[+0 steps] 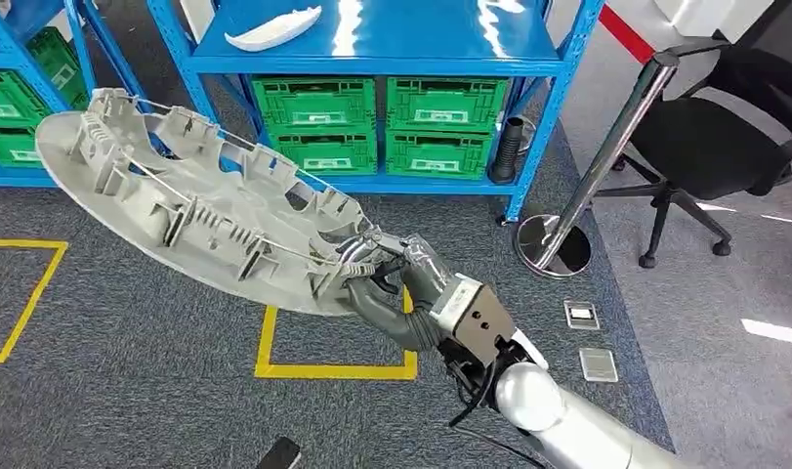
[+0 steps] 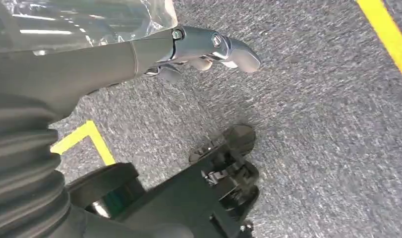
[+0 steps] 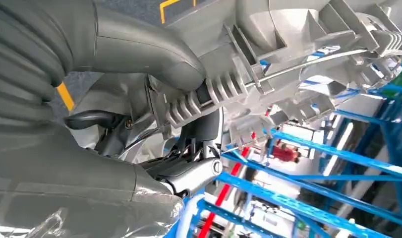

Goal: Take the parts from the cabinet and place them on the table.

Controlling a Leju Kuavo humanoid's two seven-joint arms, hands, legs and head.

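A large grey round plastic part (image 1: 191,205), ribbed on its inner face with a thin wire ring, hangs in the air in front of the blue cabinet (image 1: 372,44). My right hand (image 1: 392,288) grips its near rim. In the right wrist view the thumb presses on the ribbed rim of the grey part (image 3: 288,44). A white curved part (image 1: 272,29) lies on the cabinet's blue shelf. My left hand (image 2: 199,47) hangs above the grey carpet with its fingers open and nothing in it.
Green crates (image 1: 382,122) fill the cabinet's lower shelf. A chrome stanchion post (image 1: 606,156) with a round base stands to the right, and a black office chair (image 1: 714,147) beyond it. Yellow tape lines (image 1: 333,369) mark the grey carpet below the part.
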